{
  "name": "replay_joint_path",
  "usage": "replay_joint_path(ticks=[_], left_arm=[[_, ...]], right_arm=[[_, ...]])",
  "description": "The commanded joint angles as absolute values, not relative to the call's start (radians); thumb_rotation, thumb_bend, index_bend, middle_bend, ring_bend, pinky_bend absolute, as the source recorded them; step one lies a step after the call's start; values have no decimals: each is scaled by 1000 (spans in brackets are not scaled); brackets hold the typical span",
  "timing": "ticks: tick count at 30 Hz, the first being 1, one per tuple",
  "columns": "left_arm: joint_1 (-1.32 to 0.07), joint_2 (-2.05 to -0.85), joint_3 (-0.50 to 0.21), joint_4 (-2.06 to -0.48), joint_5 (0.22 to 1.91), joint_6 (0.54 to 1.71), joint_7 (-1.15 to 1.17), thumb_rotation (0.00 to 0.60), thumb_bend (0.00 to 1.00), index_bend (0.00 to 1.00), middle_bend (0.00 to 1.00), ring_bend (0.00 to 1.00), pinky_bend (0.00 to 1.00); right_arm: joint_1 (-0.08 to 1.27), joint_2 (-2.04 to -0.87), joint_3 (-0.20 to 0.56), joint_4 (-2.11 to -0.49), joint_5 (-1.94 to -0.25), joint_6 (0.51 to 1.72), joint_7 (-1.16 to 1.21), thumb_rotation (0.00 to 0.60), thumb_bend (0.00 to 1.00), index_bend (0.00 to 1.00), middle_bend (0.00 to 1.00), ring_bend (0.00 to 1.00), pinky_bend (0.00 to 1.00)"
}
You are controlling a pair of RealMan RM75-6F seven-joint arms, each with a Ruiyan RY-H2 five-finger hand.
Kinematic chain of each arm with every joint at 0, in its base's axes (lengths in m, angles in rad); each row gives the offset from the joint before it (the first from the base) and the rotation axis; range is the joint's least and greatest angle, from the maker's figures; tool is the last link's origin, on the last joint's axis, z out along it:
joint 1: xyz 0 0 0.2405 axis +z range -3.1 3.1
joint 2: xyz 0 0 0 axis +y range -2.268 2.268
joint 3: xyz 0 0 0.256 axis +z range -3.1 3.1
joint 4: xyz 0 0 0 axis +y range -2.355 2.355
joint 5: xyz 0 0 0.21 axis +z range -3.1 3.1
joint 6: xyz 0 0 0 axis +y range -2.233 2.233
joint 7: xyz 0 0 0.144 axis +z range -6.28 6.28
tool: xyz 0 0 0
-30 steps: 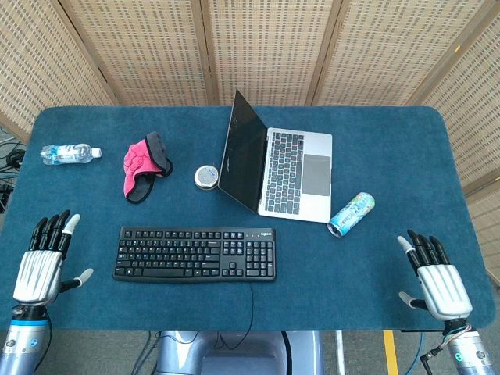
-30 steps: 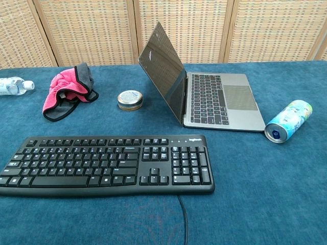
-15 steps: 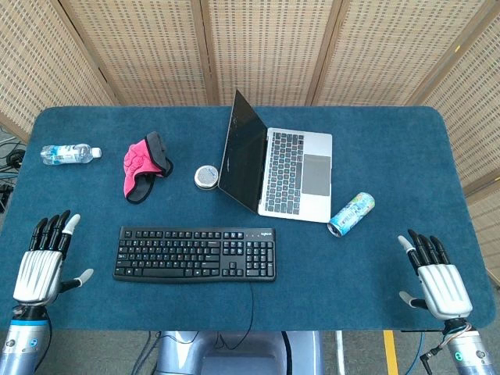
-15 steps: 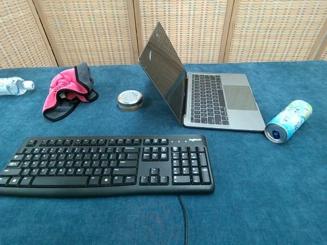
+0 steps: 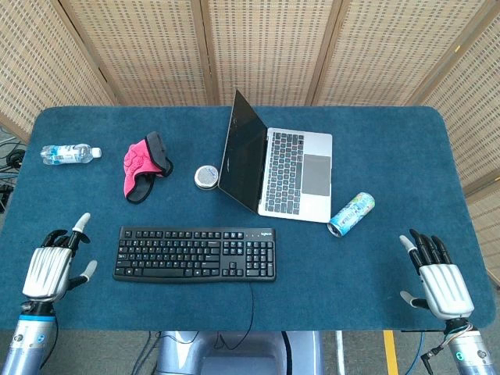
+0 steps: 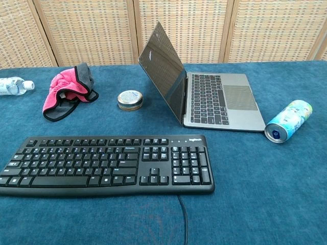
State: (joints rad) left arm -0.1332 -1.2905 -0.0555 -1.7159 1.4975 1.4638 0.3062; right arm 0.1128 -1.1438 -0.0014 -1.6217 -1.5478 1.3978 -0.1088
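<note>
On the blue-covered table [image 5: 391,156] I count one black wired keyboard [image 5: 195,254], one open silver laptop [image 5: 293,173], one small round metal tin [image 5: 206,176], one pink and grey cloth with black edging, one clear plastic water bottle [image 5: 69,153] lying flat, and one colourful drink can [image 5: 351,214] on its side. Two robot hands show, the left hand [image 5: 53,268] and the right hand [image 5: 436,275].

Staged test bench in a lab or office corner: table [image 5: 391,141] under blue felt cloth, woven-cane screen panels [image 5: 266,47] closing off the rear, open laptop [image 5: 273,168] and wired keyboard [image 5: 195,254] (cable trailing over the front edge).
</note>
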Motion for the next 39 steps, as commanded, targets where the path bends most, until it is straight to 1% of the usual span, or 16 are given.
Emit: replay_joint_path(ticks=[1, 4, 7, 10, 14, 20, 27, 39], left_arm=[[-159, -1254, -57, -1785, 1470, 1412, 372, 600, 706, 0, 601, 627, 348], [-178, -1223, -52, -1844, 1438, 1359, 394, 600, 799, 0, 608, 637, 383], [-215, -1156, -43, -1948, 1347, 1240, 388, 600, 855, 0, 608, 644, 402], [-255, -1097, -44, -2015, 1267, 1148, 395, 600, 873, 0, 608, 644, 402], [-312, -1047, -43, -2068, 1165, 1061, 457, 600, 881, 0, 608, 644, 402], [-422, -1014, -48, -2110, 954, 938, 529, 600, 883, 0, 608, 644, 402], [-513, -1043, -39, -2106, 802, 912, 605, 600, 892, 0, 608, 644, 402], [-669, -1116, 7, -2081, 556, 915, 709, 600, 899, 0, 608, 644, 402]], right_arm=[[113, -1143, -1, -1622, -1546, 1397, -108, 600, 22, 0, 0, 0, 0], [113, -1143, -1, -1623, -1546, 1397, -107, 600, 23, 0, 0, 0, 0], [113, -1142, -2, -1623, -1548, 1397, -106, 600, 19, 0, 0, 0, 0], [113, -1143, -1, -1622, -1548, 1396, -104, 600, 21, 0, 0, 0, 0], [114, -1142, 0, -1621, -1545, 1395, -101, 600, 18, 0, 0, 0, 0], [114, -1141, 0, -1621, -1547, 1396, -97, 600, 20, 0, 0, 0, 0], [115, -1139, 1, -1620, -1545, 1395, -90, 600, 16, 0, 0, 0, 0], [113, -1134, 3, -1619, -1548, 1401, -73, 600, 10, 0, 0, 0, 0]])
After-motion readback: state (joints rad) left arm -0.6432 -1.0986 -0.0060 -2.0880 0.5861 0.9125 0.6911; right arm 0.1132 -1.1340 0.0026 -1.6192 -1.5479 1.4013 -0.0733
